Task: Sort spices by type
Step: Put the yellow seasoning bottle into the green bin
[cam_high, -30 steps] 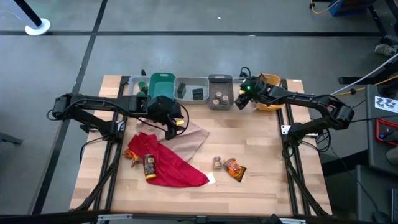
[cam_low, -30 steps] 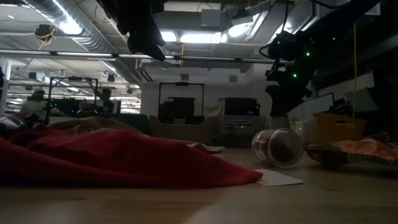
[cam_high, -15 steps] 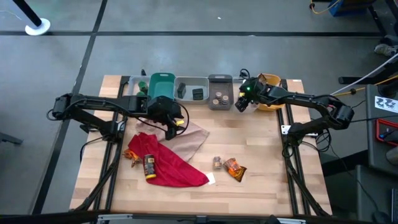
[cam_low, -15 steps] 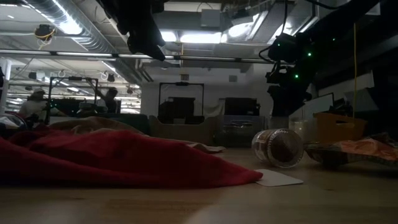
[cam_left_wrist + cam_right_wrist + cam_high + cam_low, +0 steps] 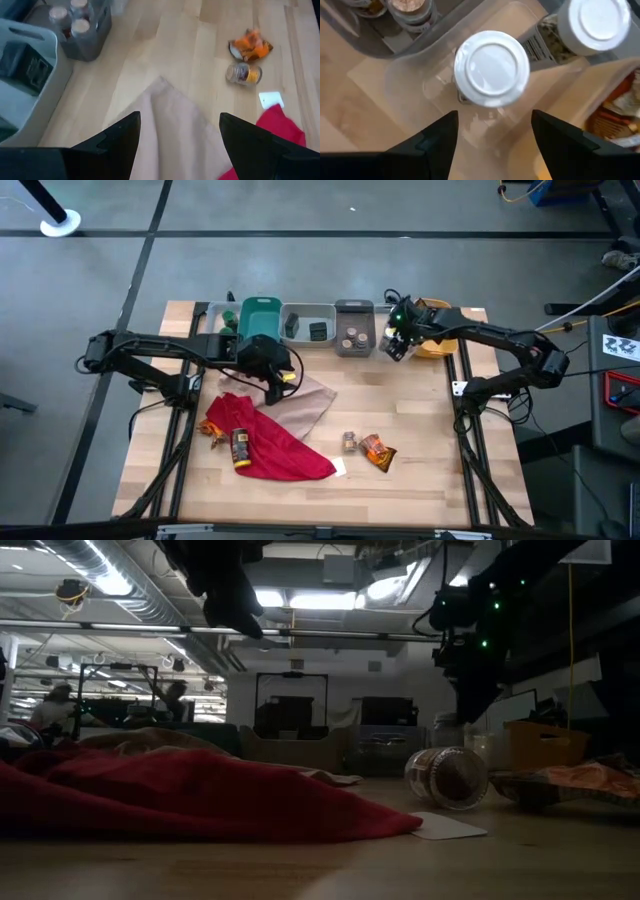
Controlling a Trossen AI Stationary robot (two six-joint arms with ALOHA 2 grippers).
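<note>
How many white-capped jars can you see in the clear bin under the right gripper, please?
2: one white-capped jar stands upright in the clear bin; a second jar sits beside it. Others may be hidden.

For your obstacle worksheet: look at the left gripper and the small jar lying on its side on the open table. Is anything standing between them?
Nothing visible does. The left gripper hovers open above the tan cloth. From there only bare tabletop leads to the small jar, with the orange packet beside it.

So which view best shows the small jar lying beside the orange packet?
The low view: the small jar lies on its side, close up. The left wrist view shows it smaller; the high view shows a speck; the right wrist view misses it.
</note>
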